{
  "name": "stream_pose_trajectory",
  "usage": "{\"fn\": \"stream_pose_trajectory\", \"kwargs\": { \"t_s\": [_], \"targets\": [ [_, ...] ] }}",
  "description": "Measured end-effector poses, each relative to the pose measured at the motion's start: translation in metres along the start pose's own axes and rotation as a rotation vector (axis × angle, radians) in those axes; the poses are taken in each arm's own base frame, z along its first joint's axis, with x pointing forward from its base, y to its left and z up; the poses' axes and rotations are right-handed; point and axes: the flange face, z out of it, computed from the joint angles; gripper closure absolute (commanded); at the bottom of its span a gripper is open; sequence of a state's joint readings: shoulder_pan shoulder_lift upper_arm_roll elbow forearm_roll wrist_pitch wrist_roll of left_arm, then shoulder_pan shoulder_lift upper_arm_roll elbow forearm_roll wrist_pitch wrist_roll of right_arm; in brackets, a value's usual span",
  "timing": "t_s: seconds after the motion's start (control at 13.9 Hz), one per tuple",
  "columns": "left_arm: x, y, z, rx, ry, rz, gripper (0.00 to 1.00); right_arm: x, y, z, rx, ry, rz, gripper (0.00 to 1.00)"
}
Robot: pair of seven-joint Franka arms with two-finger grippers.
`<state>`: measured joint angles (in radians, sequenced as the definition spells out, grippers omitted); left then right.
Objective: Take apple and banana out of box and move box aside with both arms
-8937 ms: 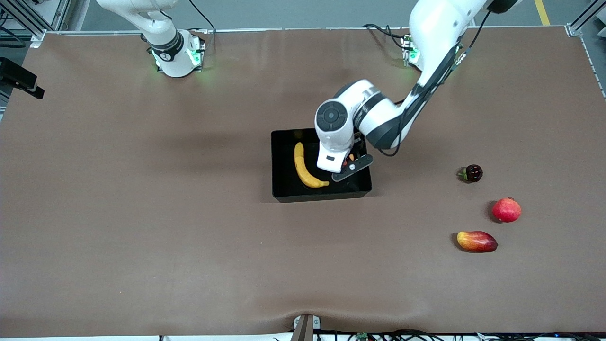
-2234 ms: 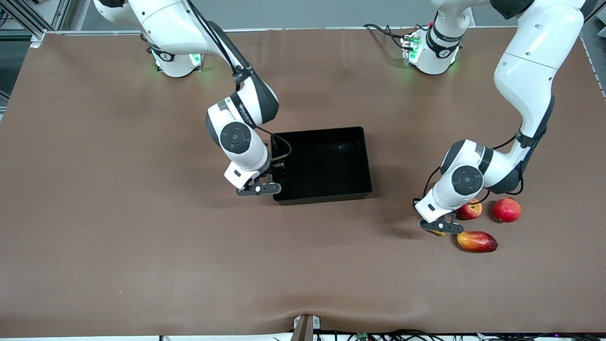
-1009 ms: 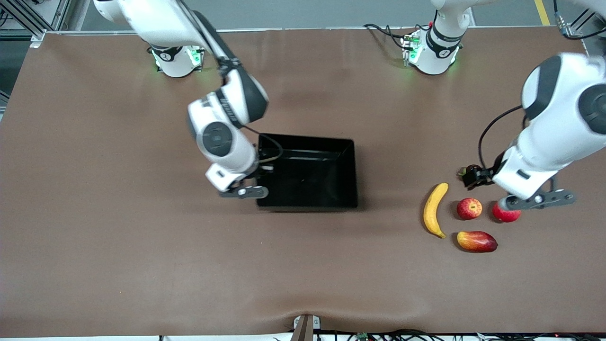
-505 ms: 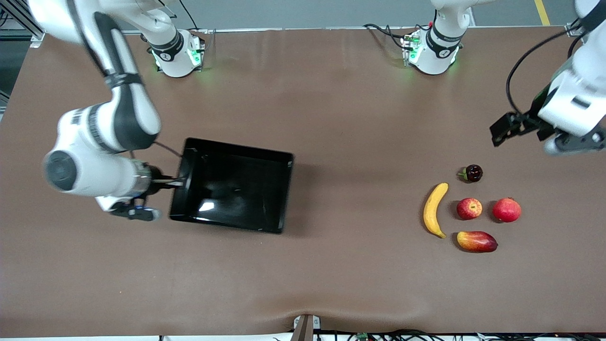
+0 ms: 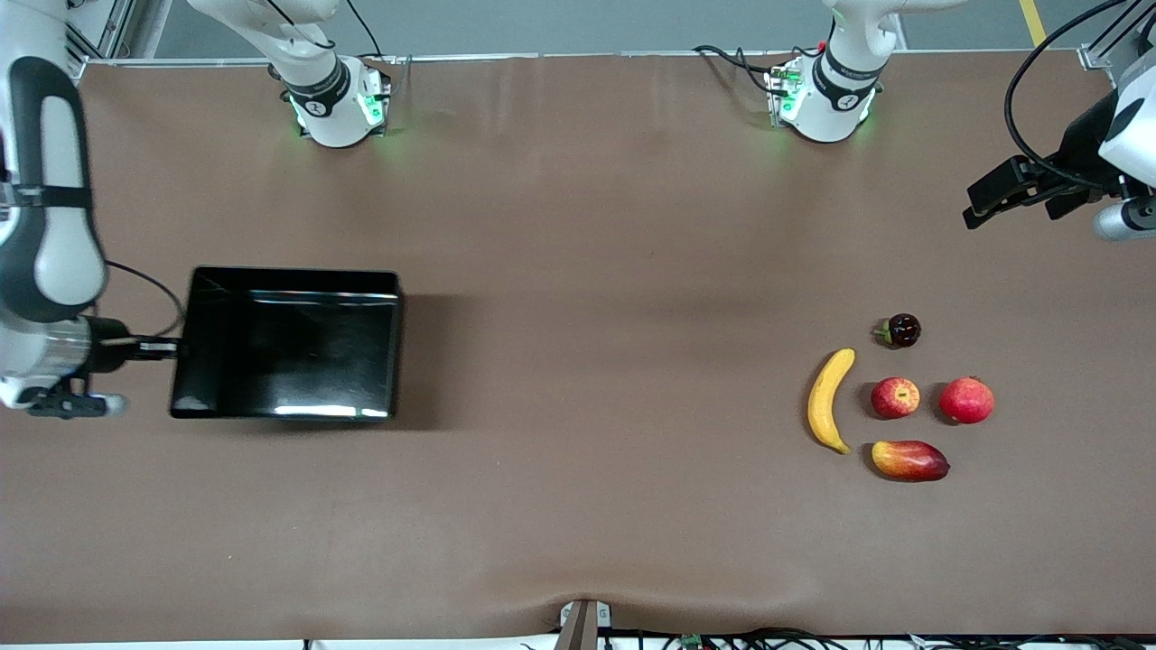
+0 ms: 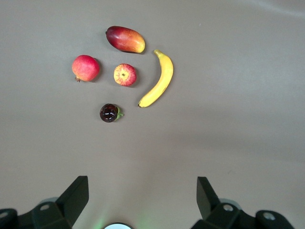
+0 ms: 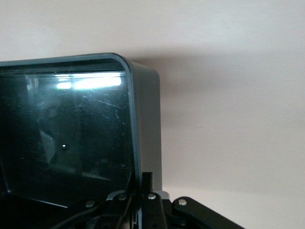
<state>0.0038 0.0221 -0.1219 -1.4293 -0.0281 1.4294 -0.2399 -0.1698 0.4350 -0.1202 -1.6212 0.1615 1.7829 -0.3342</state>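
The shallow glossy black plastic box [image 5: 289,343] is held in the air above the brown desk [image 5: 578,226] near the edge at the right arm's end, empty, with the right gripper [image 5: 172,347] clenched on the rim of its short wall; the right wrist view shows that wall [image 7: 145,138] pinched between the two narrow fingers. The long curved yellow banana [image 5: 829,400] and the small round red apple with yellowish patches [image 5: 895,397] lie on the desk toward the left arm's end, the apple just beside the banana, among a larger all-red round fruit with a crown tip [image 5: 966,400], an elongated red-yellow mango [image 5: 909,459] and a small dark round fruit [image 5: 901,330]. The left gripper [image 5: 1016,192] hangs released with its fingers spread, over the desk's edge at the left arm's end, and waits there; its wrist view looks down on the five fruits. Both fruits are out, so the step in hand looks like the last one, shifting the box aside. The next move probably calls for the right gripper to set the box flat, let go of the wall and lift clear without dragging it. The box is lifted off the desk. The right arm is cut off by the front view's border, and the left arm's wrist mostly lies outside it.
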Motion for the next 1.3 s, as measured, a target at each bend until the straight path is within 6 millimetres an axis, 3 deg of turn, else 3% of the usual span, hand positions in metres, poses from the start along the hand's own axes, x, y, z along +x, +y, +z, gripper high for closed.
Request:
{"fn": "stream_pose_trajectory", "kwargs": {
  "t_s": [0.14,0.22,0.5,0.58,0.65,0.86,1.01,1.3],
  "targets": [
    [-0.006,0.000,0.000,0.003,-0.004,0.000,0.00,-0.006,0.046,0.013,0.010,0.003,0.003,1.00],
    [-0.008,-0.001,0.001,0.005,-0.006,0.000,0.00,-0.007,0.060,0.022,0.015,-0.003,0.014,1.00],
    [-0.009,-0.004,0.006,0.008,-0.018,-0.007,0.00,0.004,0.089,0.074,0.004,0.008,-0.012,1.00],
    [-0.008,-0.005,0.008,0.009,-0.021,-0.010,0.00,0.006,0.101,0.089,0.005,0.007,-0.027,0.88],
    [-0.008,-0.007,0.008,0.009,-0.022,-0.014,0.00,0.005,0.108,0.092,0.011,0.008,-0.036,0.01],
    [-0.010,-0.015,0.001,0.025,-0.003,-0.025,0.00,0.001,0.113,0.091,0.025,-0.003,-0.039,0.00],
    [-0.018,-0.019,-0.014,0.037,0.033,-0.032,0.00,0.004,0.104,0.071,0.051,-0.037,-0.060,0.00],
    [-0.030,-0.026,-0.033,0.039,0.066,-0.043,0.00,0.009,0.063,-0.032,0.076,-0.052,-0.140,0.00]
  ]
}}
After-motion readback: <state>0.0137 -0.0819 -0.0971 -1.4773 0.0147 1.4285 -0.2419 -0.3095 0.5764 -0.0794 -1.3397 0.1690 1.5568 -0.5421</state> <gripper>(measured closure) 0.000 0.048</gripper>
